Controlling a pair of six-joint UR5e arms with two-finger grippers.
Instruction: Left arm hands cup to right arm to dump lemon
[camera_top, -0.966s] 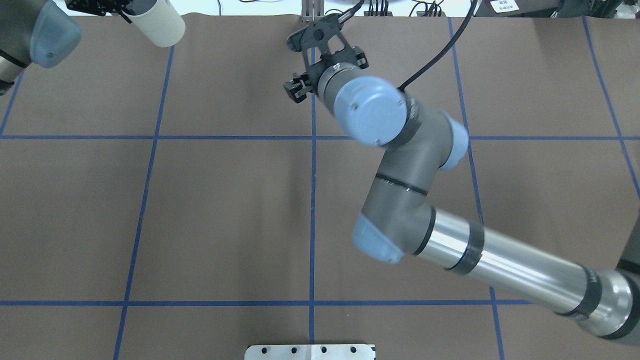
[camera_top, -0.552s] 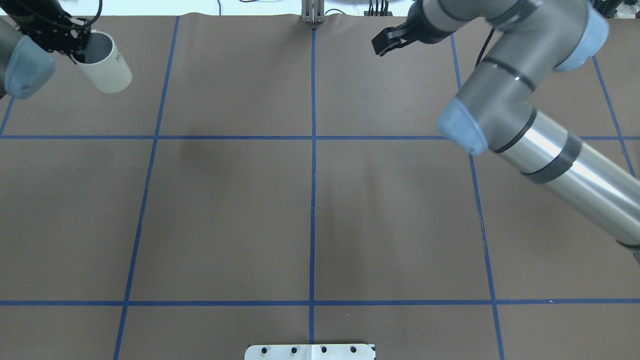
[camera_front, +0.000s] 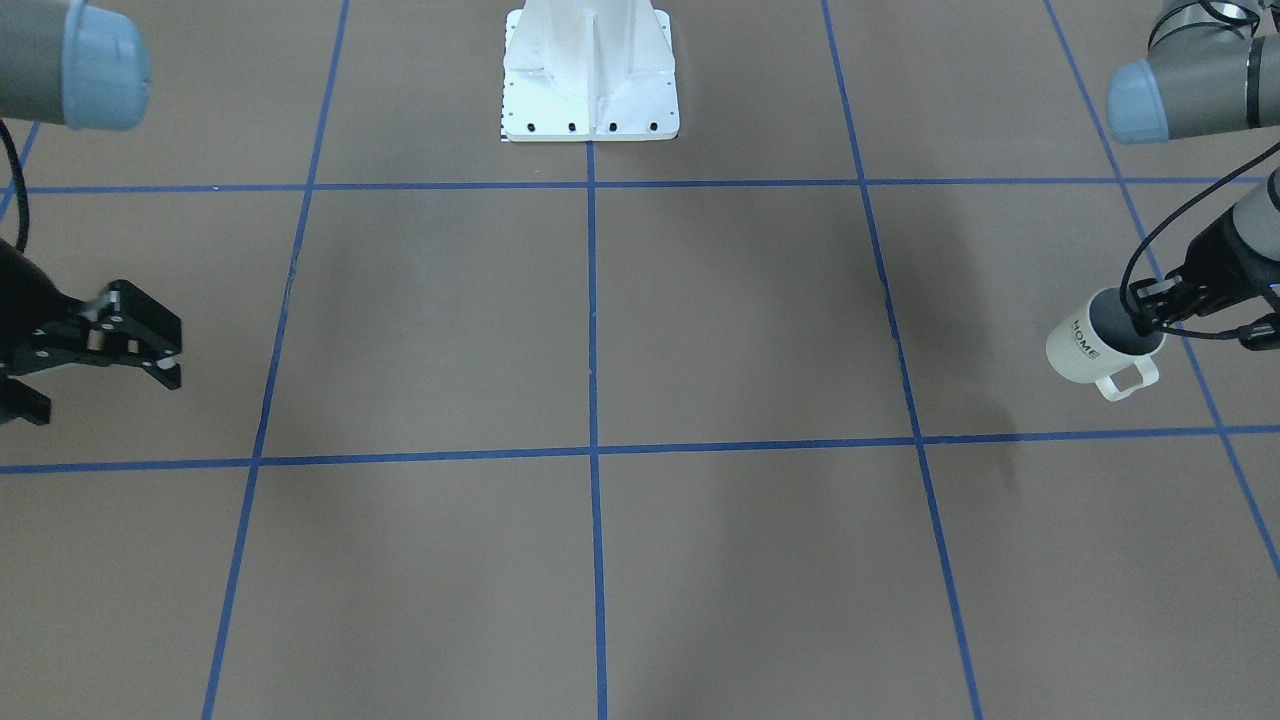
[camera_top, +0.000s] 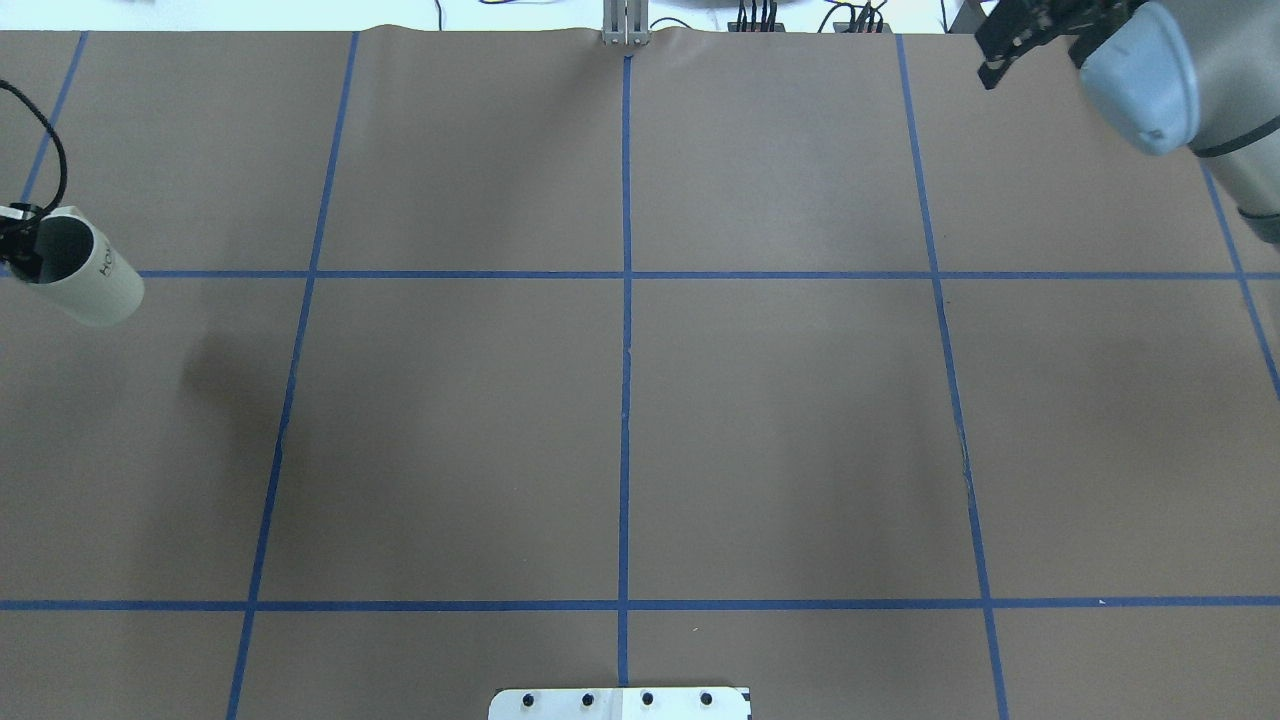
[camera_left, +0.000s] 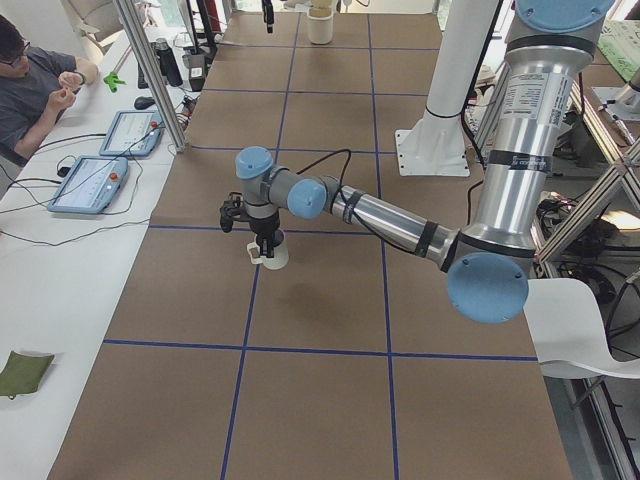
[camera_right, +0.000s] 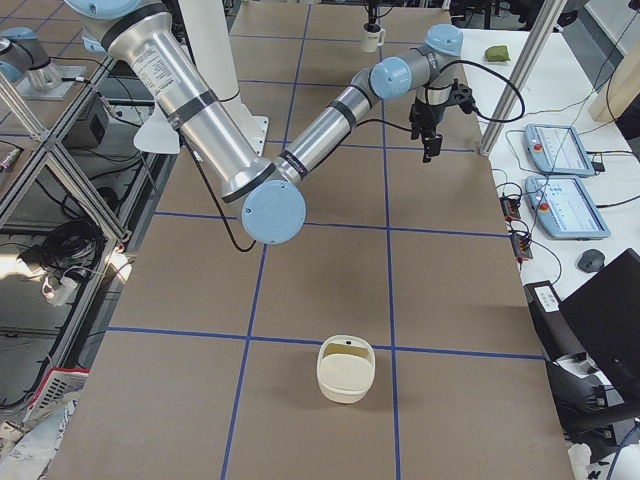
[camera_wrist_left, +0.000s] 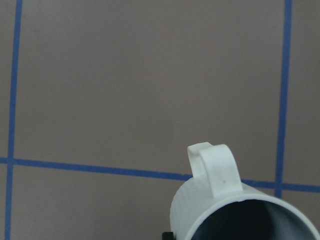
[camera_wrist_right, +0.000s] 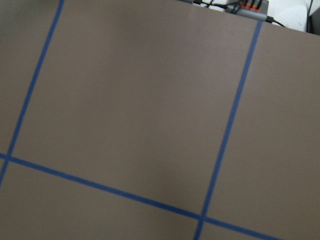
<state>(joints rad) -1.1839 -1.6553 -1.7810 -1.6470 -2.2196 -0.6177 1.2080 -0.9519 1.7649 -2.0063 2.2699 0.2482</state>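
Observation:
The cream-white cup (camera_front: 1090, 352) marked "HOME" hangs tilted above the table's left end, its handle toward the operators' side. My left gripper (camera_front: 1143, 315) is shut on its rim, one finger inside. The overhead view shows the cup (camera_top: 95, 282) at the left edge. In the left wrist view the cup's (camera_wrist_left: 225, 200) handle and grey inside show, and no lemon is visible there. My right gripper (camera_front: 100, 385) is far off at the table's other end, open and holding nothing; overhead, this right gripper (camera_top: 1005, 45) sits at the far right corner.
A cream bowl (camera_right: 346, 372) with something pale yellow inside stands at the table's right end; I cannot tell if that is the lemon. The white base plate (camera_front: 590, 110) is at the robot's side. A person (camera_left: 35, 85) sits at a side table with tablets.
The left arm carried the cup from the far left corner nearer and further left. The right arm swung from the table's middle back to the far right corner.

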